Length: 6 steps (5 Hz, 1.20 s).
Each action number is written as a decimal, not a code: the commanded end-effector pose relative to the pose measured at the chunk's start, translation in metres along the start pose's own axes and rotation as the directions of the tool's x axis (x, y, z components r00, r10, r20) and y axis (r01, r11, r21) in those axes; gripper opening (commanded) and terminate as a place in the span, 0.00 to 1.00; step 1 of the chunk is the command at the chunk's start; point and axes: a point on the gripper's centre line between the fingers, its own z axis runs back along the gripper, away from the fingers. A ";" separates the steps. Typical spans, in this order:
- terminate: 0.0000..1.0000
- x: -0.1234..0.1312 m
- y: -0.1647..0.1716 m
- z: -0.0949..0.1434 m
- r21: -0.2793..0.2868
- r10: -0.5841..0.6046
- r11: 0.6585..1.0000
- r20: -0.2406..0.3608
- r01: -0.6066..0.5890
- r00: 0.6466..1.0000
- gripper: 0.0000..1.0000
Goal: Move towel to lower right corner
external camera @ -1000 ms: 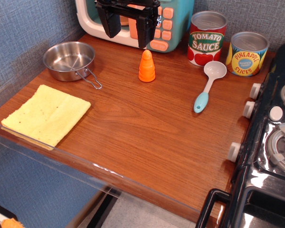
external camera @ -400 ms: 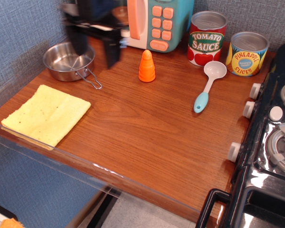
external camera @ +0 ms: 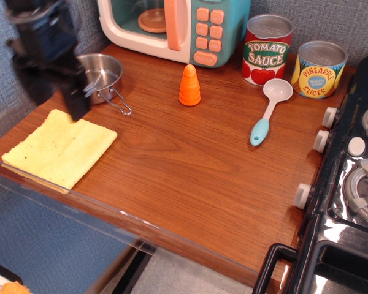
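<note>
The towel lies flat at the lower left of the counter, with its front edge near the clear plastic border. The gripper hangs over the far edge of the towel, and it is blurred (so I cannot tell if it is open or closed). Just behind it is the steel pan. I think 1 finger may knock the pan handle, or may pinch only 1 layer, so the cloth drags and folds. To the right are an orange cone and a spoon. The wood toward the lower right corner, beside the stove, looks free for sliding.
</note>
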 end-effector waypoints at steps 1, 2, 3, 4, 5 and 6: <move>0.00 -0.009 0.038 -0.043 0.039 0.050 0.998 0.023 -0.051 0.998 1.00; 0.00 -0.007 0.047 -0.059 0.030 0.062 0.998 0.029 -0.063 0.998 1.00; 0.00 0.000 0.045 -0.062 0.029 0.055 0.998 0.038 -0.056 0.998 1.00; 0.00 0.007 0.041 -0.062 0.035 0.038 0.999 0.033 -0.039 0.999 1.00; 0.00 0.006 0.039 -0.071 0.048 0.034 0.998 -0.012 -0.033 0.999 1.00; 0.00 0.002 0.037 -0.082 0.060 0.034 0.998 -0.061 -0.030 0.998 1.00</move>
